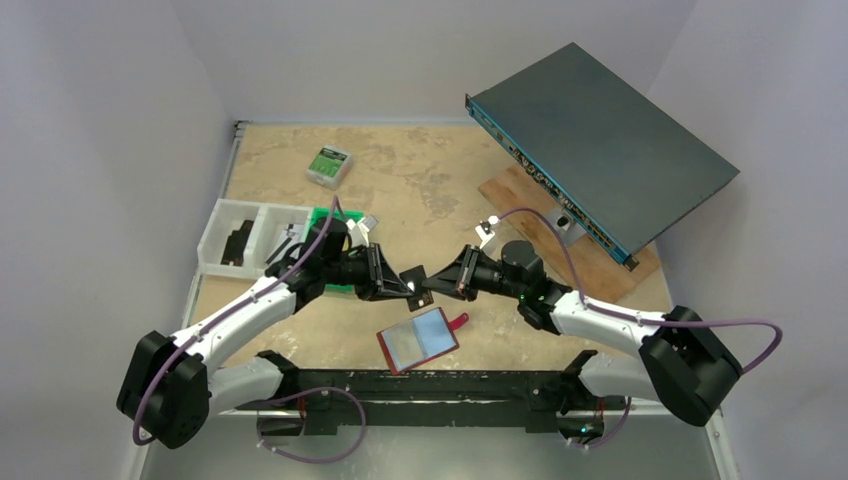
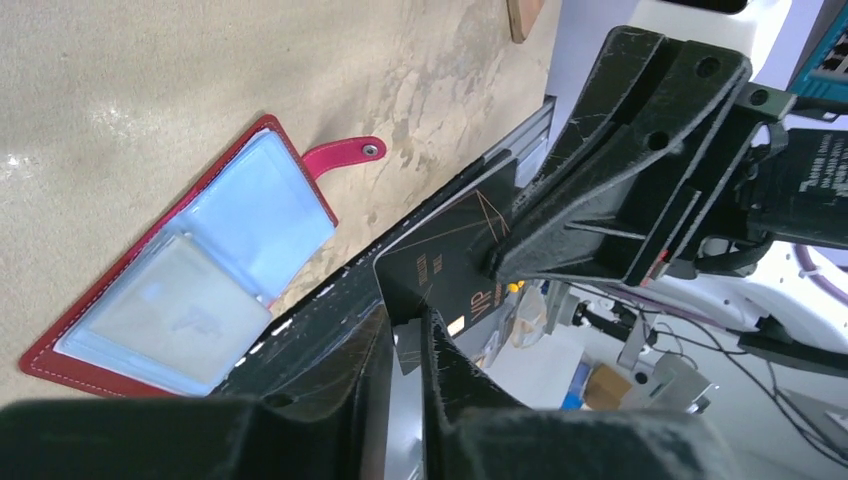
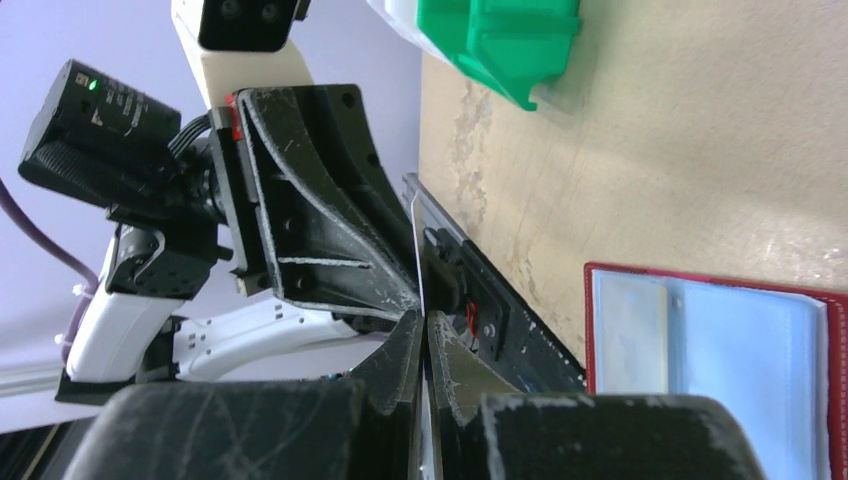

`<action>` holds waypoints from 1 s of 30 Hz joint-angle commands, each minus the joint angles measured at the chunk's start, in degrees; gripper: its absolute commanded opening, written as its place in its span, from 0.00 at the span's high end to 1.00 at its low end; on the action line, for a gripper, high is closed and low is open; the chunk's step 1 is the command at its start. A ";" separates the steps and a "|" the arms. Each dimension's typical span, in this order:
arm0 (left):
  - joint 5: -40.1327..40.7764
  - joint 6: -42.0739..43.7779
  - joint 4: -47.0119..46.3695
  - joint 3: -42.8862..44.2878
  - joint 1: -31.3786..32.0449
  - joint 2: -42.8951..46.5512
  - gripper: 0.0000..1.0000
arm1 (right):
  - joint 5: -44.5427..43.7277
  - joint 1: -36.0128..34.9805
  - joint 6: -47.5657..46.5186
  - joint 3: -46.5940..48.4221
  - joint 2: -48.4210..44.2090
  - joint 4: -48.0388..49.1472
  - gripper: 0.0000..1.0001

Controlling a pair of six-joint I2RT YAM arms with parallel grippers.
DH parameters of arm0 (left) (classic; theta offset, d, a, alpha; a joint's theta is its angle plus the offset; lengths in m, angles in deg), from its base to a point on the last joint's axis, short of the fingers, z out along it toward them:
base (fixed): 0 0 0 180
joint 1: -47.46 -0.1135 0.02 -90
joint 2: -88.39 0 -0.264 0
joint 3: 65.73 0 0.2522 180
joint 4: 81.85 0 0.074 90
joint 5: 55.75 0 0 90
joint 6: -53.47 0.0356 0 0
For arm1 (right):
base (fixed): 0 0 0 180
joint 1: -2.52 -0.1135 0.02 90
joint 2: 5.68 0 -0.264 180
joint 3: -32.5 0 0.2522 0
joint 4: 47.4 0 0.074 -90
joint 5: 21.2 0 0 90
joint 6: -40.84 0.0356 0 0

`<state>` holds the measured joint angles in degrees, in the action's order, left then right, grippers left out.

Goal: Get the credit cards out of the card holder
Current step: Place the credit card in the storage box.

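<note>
Black credit card (image 2: 440, 270) above the card holder (image 1: 418, 340), pinched by left gripper (image 2: 407, 330) and right gripper (image 3: 422, 330), apparently mid-handover; one should release next.

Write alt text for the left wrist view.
A black card with gold VIP lettering is clamped by the right gripper, its lower corner between the fingers of the left gripper. Behind, the red card holder lies open on the table, pale blue pockets up.

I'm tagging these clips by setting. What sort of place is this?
Most likely a robotics lab test cell: the left arm and right arm are bolted to one rail at a table edge, plain white walls enclose it, and a rack-mount network switch leans on a wooden board.
</note>
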<state>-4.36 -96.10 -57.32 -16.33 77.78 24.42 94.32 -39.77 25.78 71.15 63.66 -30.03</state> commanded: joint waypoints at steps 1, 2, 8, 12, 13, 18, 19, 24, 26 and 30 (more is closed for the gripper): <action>-5.21 -3.12 -9.58 0.24 0.81 -0.07 0.94 | 2.46 -0.86 0.70 2.21 1.07 4.15 1.00; -5.43 -3.55 -9.78 0.15 0.85 -0.05 0.96 | 2.46 -0.82 0.66 2.08 1.18 4.15 1.00; -5.94 -5.44 -13.47 -0.13 0.84 0.83 1.00 | 2.43 -0.88 0.61 1.36 1.89 4.55 1.00; -5.61 -5.36 -12.84 -0.05 0.87 1.36 1.00 | 2.62 -0.94 0.34 1.49 2.20 4.46 1.00; -5.35 -5.08 -12.13 0.12 0.86 1.49 1.00 | 2.48 -0.93 0.19 1.57 2.14 4.24 1.00; -2.48 -2.13 -4.11 1.92 0.81 2.68 1.00 | 0.96 -0.94 -1.90 2.26 1.23 1.02 0.77; -2.07 -1.63 -3.07 2.24 0.79 2.98 1.00 | 0.52 -0.89 -2.58 2.47 0.84 0.01 0.69; 0.28 -0.57 0.83 2.99 0.67 4.57 1.00 | -2.15 -0.92 -5.41 3.70 -1.40 -6.18 0.40; 2.26 0.45 4.04 3.77 0.51 5.53 1.00 | -4.02 -0.93 -6.69 4.29 -2.75 -9.65 0.31; 9.07 3.94 14.09 7.36 -0.03 7.94 1.00 | -7.72 -0.96 -9.48 5.65 -6.38 -17.31 0.14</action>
<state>-1.80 -96.56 -52.34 -14.26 78.33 29.30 91.35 -40.60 20.42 73.44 60.95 -39.84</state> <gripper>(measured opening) 0.006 0.806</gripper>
